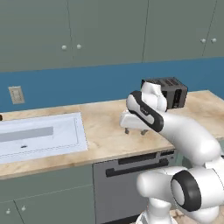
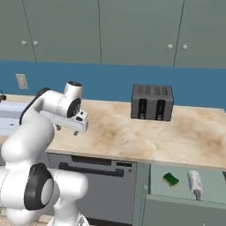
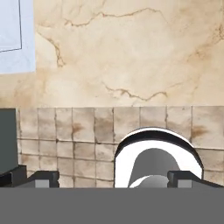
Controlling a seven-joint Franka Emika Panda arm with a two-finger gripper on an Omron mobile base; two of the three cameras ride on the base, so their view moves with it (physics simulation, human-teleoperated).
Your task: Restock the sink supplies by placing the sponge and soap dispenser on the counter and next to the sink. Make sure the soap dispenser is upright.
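My pincer is open wide and holds nothing. It hangs high over the floor, just in front of the long beige counter with brown marble lines, and its two small dark tips point down at the floor.

Nothing of my job is done yet, I think. The little flat sponge with a dark green top and a yellow layer lies in an open drawer down at my right, below the counter. Just beside it lies the small silvery-grey soap bottle with a pump on top. It is on its side, not standing up. Both are well apart from my pincer. I have to fetch each one, put it by the sink, and stand the bottle up.

The wide pale white-grey sink is set in the counter at my left.

A dark grey boxy toaster stands at the back, by the blue wall. It is not in my way.
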